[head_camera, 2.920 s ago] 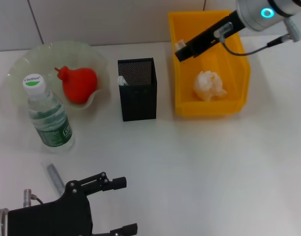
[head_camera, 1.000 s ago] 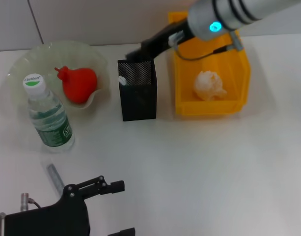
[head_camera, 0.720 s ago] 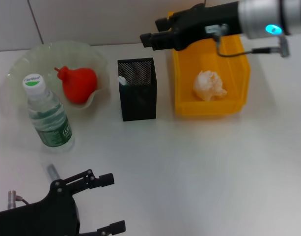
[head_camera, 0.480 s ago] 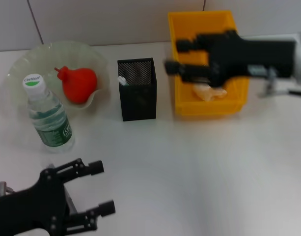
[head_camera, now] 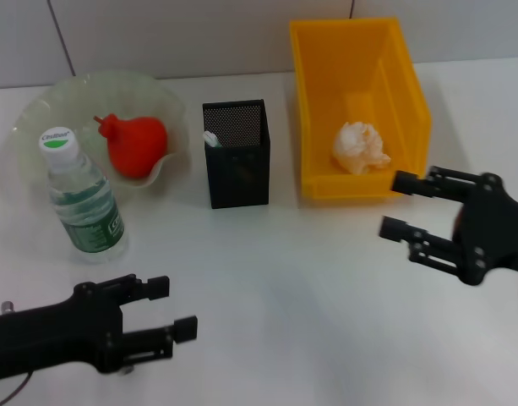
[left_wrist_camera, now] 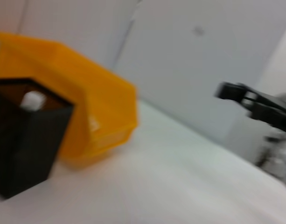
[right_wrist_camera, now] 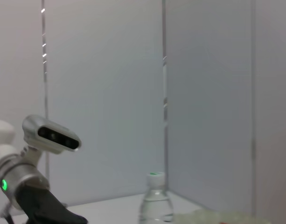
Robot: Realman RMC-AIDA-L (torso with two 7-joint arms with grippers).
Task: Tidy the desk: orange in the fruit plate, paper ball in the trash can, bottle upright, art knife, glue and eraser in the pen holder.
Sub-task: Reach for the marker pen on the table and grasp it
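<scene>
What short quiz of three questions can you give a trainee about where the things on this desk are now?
1. True or false: the orange lies in the fruit plate.
2. Where is the paper ball? A) on the table B) in the trash can C) in the pen holder
3. Fill in: the bottle stands ______ near the plate's front edge.

Key
1. True.
2. B.
3. Upright. The left gripper and the right gripper both hang open and empty over the table, away from all these things.
</scene>
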